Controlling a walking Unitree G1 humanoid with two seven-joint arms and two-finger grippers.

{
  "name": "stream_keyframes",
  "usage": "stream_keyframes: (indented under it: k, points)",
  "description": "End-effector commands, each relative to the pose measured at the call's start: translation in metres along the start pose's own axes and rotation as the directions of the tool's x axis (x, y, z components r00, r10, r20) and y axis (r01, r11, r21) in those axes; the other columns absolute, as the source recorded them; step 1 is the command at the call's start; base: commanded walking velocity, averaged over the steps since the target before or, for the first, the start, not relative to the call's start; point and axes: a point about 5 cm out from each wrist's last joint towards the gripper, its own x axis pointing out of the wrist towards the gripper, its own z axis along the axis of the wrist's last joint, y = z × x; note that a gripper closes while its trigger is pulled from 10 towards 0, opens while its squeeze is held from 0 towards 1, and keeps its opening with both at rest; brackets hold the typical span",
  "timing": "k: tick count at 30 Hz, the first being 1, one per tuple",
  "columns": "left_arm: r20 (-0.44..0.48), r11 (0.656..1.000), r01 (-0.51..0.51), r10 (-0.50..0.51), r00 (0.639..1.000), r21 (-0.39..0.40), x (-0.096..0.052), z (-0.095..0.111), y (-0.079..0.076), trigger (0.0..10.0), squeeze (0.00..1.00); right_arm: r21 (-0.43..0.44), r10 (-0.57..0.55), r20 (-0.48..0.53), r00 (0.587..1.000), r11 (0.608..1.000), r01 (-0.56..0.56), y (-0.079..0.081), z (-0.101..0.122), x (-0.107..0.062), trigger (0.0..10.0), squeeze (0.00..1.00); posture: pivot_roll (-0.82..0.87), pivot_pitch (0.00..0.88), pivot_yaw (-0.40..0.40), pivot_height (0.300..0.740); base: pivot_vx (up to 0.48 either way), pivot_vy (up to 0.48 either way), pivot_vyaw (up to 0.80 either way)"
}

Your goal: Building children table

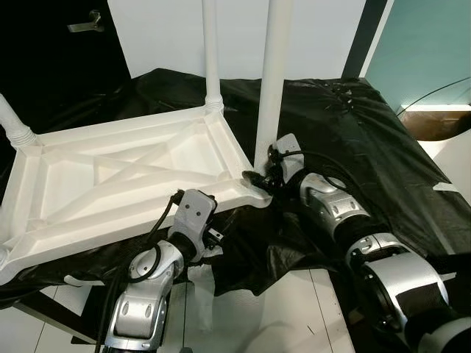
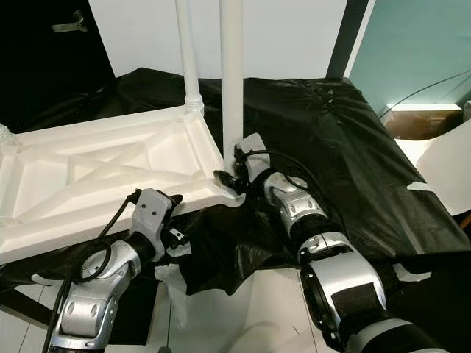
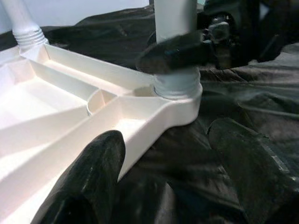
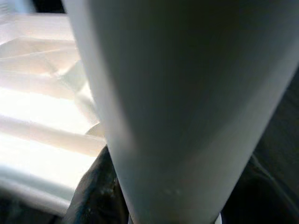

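Black fingers of the right end effector (image 1: pixel 257 179) clamped the base of a smooth white leg (image 1: pixel 274 81) upright in the corner socket of the ribbed, upturned tabletop (image 1: pixel 110 176). Left end effector (image 3: pixel 163 186) was spread wide at the tabletop's near edge, over crinkled black sheeting (image 1: pixel 353 132).
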Motion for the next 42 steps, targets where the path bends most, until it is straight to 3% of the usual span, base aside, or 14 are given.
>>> stream_keyframes:
  k: [1,2,3,6,12,22,23,31,37,38,40,41,42]
  points:
    - [0.000,0.999,-0.046,0.046,0.999,-0.011,0.002,0.000,-0.001,10.0,0.00,0.065,-0.159,-0.077,0.984,0.984,0.164,-0.003,-0.020,-0.009,10.0,0.00,0.13,0.002,-0.076,0.740,0.000,0.000,0.00]
    - [0.000,0.999,-0.046,0.046,0.999,-0.011,0.002,0.000,-0.001,10.0,0.00,0.065,-0.159,-0.077,0.984,0.984,0.164,-0.003,-0.020,-0.009,10.0,0.00,0.13,0.002,-0.076,0.740,0.000,0.000,0.00]
    - [0.001,0.999,-0.042,0.042,0.999,-0.014,0.002,0.000,-0.002,10.0,0.00,0.107,-0.262,-0.072,0.962,0.957,0.268,0.005,-0.024,-0.015,10.0,0.00,0.13,0.000,-0.076,0.740,0.000,0.000,0.00]
    - [0.001,0.999,-0.041,0.041,0.999,-0.014,0.002,0.000,-0.002,10.0,0.00,0.115,-0.287,-0.071,0.955,0.949,0.294,0.007,-0.025,-0.017,10.0,0.00,0.13,0.000,-0.076,0.740,0.000,0.000,0.00]
    - [-0.003,1.000,-0.024,0.024,1.000,-0.015,0.002,0.000,-0.004,10.0,0.00,0.161,-0.433,-0.079,0.898,0.883,0.440,0.009,-0.028,-0.032,10.0,0.00,0.12,0.000,-0.071,0.740,0.000,0.000,0.00]
    - [-0.005,1.000,-0.015,0.015,1.000,-0.011,0.002,-0.001,-0.004,10.0,0.00,0.141,-0.468,-0.103,0.877,0.866,0.479,0.007,-0.027,-0.041,10.0,0.00,0.12,0.000,-0.069,0.740,0.000,0.000,0.00]
    - [-0.005,1.000,-0.016,0.016,1.000,-0.010,0.002,-0.001,-0.004,10.0,0.00,0.144,-0.471,-0.098,0.877,0.865,0.481,0.005,-0.025,-0.042,10.0,1.00,0.12,0.000,-0.069,0.740,0.000,0.000,0.00]
    - [-0.005,1.000,-0.026,0.026,1.000,-0.007,0.001,0.000,-0.003,10.0,0.00,0.147,-0.360,0.008,0.933,0.923,0.355,-0.009,-0.015,-0.041,10.0,1.00,0.13,0.000,-0.067,0.740,0.000,0.000,0.00]
    - [0.000,1.000,-0.028,0.028,1.000,-0.002,0.002,0.001,-0.001,10.0,0.00,0.089,-0.184,0.052,0.982,0.980,0.179,-0.017,-0.008,-0.040,10.0,1.00,0.13,0.000,-0.062,0.740,0.000,0.000,0.00]
    - [0.002,1.000,-0.030,0.030,1.000,0.001,0.002,0.002,0.000,10.0,0.00,0.073,-0.142,0.056,0.988,0.988,0.138,-0.017,-0.007,-0.038,10.0,0.71,0.13,0.000,-0.058,0.740,0.000,0.000,0.00]
    - [0.002,1.000,-0.030,0.030,1.000,0.001,0.002,0.002,0.000,10.0,0.00,0.073,-0.142,0.056,0.988,0.988,0.138,-0.017,-0.007,-0.038,10.0,0.71,0.13,0.000,-0.058,0.740,0.000,0.000,0.00]
    - [0.003,0.999,-0.032,0.032,0.999,0.003,0.002,0.003,0.001,10.0,0.00,0.059,-0.113,0.061,0.992,0.992,0.110,-0.017,-0.005,-0.037,10.0,0.52,0.13,0.000,-0.057,0.740,0.000,0.000,0.00]
    - [0.004,0.999,-0.034,0.034,0.999,0.005,0.003,0.003,0.002,10.0,0.00,0.050,-0.075,0.064,0.995,0.996,0.072,-0.017,-0.003,-0.035,10.0,0.00,0.13,0.000,-0.055,0.740,0.000,0.000,0.00]
